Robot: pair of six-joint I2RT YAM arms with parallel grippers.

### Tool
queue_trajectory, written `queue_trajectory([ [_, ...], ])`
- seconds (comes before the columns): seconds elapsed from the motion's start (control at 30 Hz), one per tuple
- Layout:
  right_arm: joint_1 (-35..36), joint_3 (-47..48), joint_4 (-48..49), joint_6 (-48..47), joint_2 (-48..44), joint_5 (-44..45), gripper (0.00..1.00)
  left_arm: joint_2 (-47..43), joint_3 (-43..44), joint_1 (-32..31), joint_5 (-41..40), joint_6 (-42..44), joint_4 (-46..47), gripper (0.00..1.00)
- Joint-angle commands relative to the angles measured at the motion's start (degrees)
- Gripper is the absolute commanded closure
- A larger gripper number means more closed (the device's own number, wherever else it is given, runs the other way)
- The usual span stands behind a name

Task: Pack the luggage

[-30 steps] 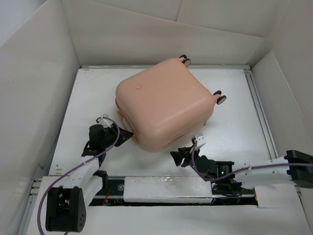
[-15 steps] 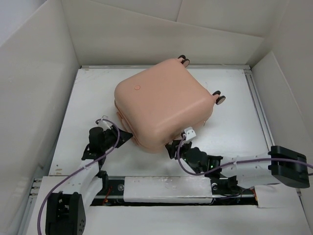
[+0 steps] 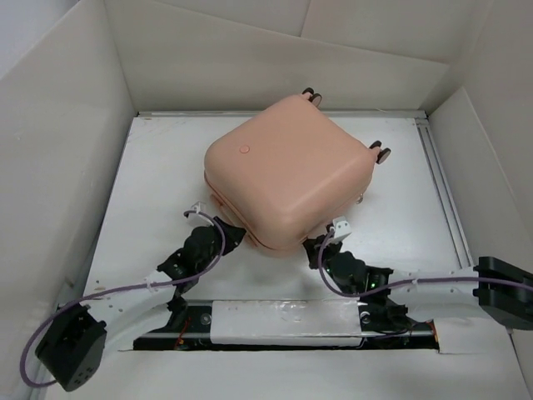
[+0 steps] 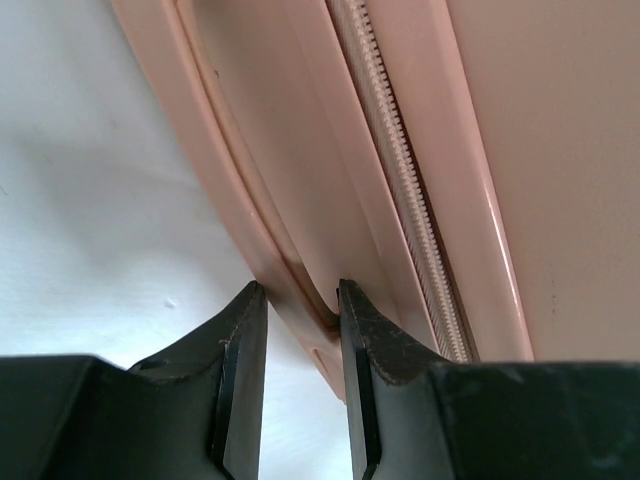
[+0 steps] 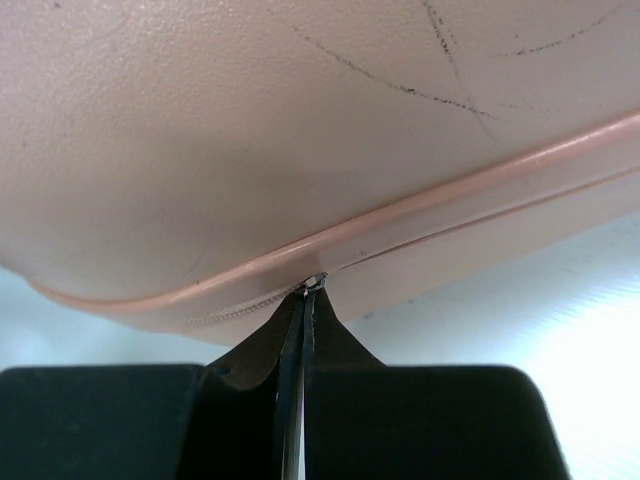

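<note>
The luggage, a peach-pink hard-shell suitcase, lies closed and flat on the white table, its wheels pointing to the far right. My left gripper is at its near-left corner. In the left wrist view the black fingers pinch the pink carry handle of the luggage beside the zipper teeth. My right gripper is at the near edge of the case. In the right wrist view its jaws are pressed together on a small metal zipper pull at the seam of the shell.
Tall cardboard walls box in the table on three sides. A metal rail runs along the right side of the table. A white strip lies along the near edge between the arm bases.
The right gripper moved up to the case's near seam and closed on the zipper pull. The left arm swung right and forward, and the luggage shifted slightly to the far right.
</note>
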Motion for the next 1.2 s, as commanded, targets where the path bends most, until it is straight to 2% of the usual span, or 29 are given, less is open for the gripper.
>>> queue_trajectory([
  [0.0,0.8,2.7,2.4,6.3,-1.9,-7.5,1.00,0.2,0.9,-14.2,-0.5,-4.8,9.2,1.00],
  [0.03,2.4,3.7,-0.6,8.2,-1.3,-7.6,1.00,2.2,1.9,-18.5,-3.2,-5.9,10.0,1.00],
  [0.07,4.6,4.3,-1.2,11.4,-0.1,-7.6,1.00,3.6,2.7,-19.8,-5.0,-6.9,10.7,1.00],
  [0.1,9.9,5.2,-2.3,13.0,1.5,-7.6,1.00,5.2,4.1,-20.5,-5.8,-8.3,12.8,1.00],
  [0.13,12.6,8.9,-4.0,14.8,3.6,-6.5,1.00,6.7,4.8,-20.5,-5.8,-8.3,14.0,1.00],
  [0.2,17.9,14.7,-13.0,18.8,11.2,-5.8,1.00,11.8,6.5,-21.0,-6.4,-9.0,16.1,1.00],
  [0.23,22.8,21.8,-20.8,21.6,16.8,-4.2,1.00,14.7,8.0,-21.0,-6.4,-9.0,17.4,1.00],
  [0.27,25.0,25.4,-24.3,21.6,19.5,-3.2,1.00,15.8,8.6,-21.0,-6.4,-9.5,18.3,1.00],
  [0.33,30.2,33.3,-38.3,29.0,24.2,2.9,1.00,16.6,9.2,-21.0,-4.5,-9.5,19.7,1.00],
  [0.4,31.3,39.6,-48.9,32.3,27.7,7.0,1.00,15.9,8.7,-21.8,-5.2,-9.5,20.5,1.00],
  [0.47,31.9,40.3,-51.4,34.6,27.7,7.5,1.00,14.1,8.2,-21.8,-3.7,-9.0,21.1,1.00],
  [0.6,31.9,34.0,-47.9,32.7,21.0,8.3,1.00,8.9,8.1,-21.8,-0.1,-6.6,16.2,1.00],
  [0.63,31.9,31.9,-40.4,30.3,16.2,8.3,1.00,8.3,8.1,-21.8,1.3,-6.6,16.2,1.00],
  [0.67,31.4,30.2,-36.9,25.4,14.0,8.3,1.00,7.6,8.1,-21.8,3.8,-6.6,16.2,1.00],
  [0.77,25.9,25.4,-26.4,17.9,7.9,3.3,1.00,6.9,8.7,-22.3,6.0,-8.4,16.2,1.00],
  [0.8,22.0,24.6,-24.1,16.0,7.1,1.3,1.00,6.2,8.1,-22.8,5.4,-8.9,16.9,1.00],
  [0.83,19.8,23.9,-22.4,14.6,6.4,-3.0,1.00,6.1,8.1,-23.4,4.8,-8.9,16.9,1.00],
  [0.9,16.6,23.9,-21.2,11.7,5.7,-6.1,1.00,5.5,7.5,-23.9,4.3,-8.9,16.9,1.00],
  [0.93,14.9,24.7,-21.2,10.9,5.7,-7.0,0.93,5.0,7.5,-23.9,3.7,-8.9,16.9,1.00],
  [0.97,14.9,25.2,-24.0,10.9,4.4,-7.0,0.59,4.1,7.5,-23.9,2.8,-8.4,15.2,1.00],
  [1.0,14.9,25.2,-25.8,12.0,3.5,-7.0,0.43,3.5,7.5,-23.9,-0.4,-8.4,12.9,1.00],
  [1.03,15.5,25.8,-27.3,12.0,2.4,-7.7,0.32,2.8,8.1,-23.9,-2.1,-8.4,8.8,1.00],
  [1.1,16.6,25.8,-33.4,13.4,-2.2,-6.6,0.22,0.5,8.1,-22.3,-3.9,-6.6,6.9,1.00],
  [1.17,18.7,25.8,-40.2,20.1,-5.8,-3.7,0.23,-1.5,8.1,-19.3,-3.1,-5.1,5.3,1.00],
])
